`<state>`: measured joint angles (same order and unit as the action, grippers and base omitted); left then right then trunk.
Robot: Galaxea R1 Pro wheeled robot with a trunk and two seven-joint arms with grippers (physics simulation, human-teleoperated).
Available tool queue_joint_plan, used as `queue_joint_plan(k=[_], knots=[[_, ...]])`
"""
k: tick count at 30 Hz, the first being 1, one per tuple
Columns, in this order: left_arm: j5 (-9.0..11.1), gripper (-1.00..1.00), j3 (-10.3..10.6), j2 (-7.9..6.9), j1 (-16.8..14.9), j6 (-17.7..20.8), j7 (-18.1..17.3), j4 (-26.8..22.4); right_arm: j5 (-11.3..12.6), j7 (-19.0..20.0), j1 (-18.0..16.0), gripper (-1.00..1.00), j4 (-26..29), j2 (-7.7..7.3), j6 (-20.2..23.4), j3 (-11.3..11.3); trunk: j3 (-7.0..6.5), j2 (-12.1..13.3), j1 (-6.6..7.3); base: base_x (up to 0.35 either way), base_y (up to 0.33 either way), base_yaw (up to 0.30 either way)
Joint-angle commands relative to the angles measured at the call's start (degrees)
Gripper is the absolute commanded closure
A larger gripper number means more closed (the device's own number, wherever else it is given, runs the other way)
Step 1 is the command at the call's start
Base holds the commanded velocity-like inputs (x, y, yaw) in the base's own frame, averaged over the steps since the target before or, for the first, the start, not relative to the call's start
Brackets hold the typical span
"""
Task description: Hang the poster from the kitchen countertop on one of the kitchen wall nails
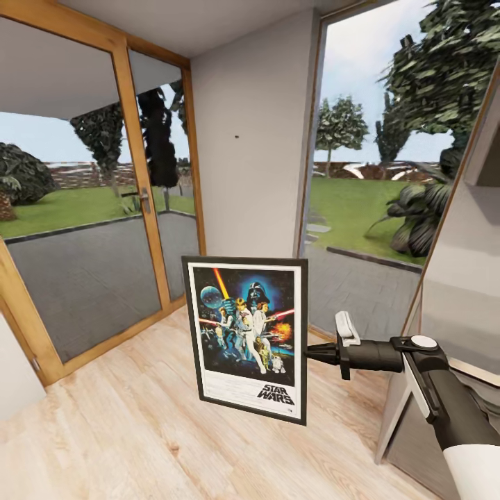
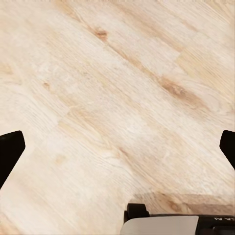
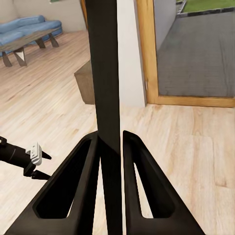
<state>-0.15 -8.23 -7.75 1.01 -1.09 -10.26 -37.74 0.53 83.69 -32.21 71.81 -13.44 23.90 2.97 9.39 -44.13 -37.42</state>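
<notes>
**Below the nail, poster held upright in the right gripper**

Straight ahead on the pale grey wall panel between the glass door (image 1: pixel 90 208) and the open window sits the wall nail (image 1: pixel 236 136), a small dark dot well above the poster (image 1: pixel 246 335). The poster hangs in the air over the wooden floor (image 1: pixel 125 430), its long axis vertical and its printed face towards the head camera, tilted only slightly. The right gripper (image 1: pixel 310 353) clamps it at the middle of its right edge, reaching in sideways from the robot's right; the right wrist view shows both fingers (image 3: pixel 78 186) pressed against the dark frame edge, one on each face, so the jaws are closed on it.

The left gripper (image 2: pixel 117 147) points down at bare floorboards, its two fingertips set wide apart with nothing between them.

From the jaws the nail lies up and to the left, farther off towards the wall. My judgement: the right arm alone carries the move, raising the poster and closing on the wall until its top reaches the nail
</notes>
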Motion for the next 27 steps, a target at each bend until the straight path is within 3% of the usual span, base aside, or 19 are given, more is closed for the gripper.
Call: queue_joint_plan(k=[1,27], knots=[[0.0,-1.00,-0.2,0.02,0.0,-0.1,-0.4,-0.1,0.1,0.3,0.0,1.00,0.0,-0.01,0.8,0.0,-0.11,0.4,0.21,0.000,0.000,0.000],[0.0,-1.00,-0.2,0.02,0.0,-0.1,-0.3,-0.1,0.1,0.3,0.0,1.00,0.0,-0.01,0.8,0.0,-4.78,10.8,5.92,0.000,0.000,0.000]])
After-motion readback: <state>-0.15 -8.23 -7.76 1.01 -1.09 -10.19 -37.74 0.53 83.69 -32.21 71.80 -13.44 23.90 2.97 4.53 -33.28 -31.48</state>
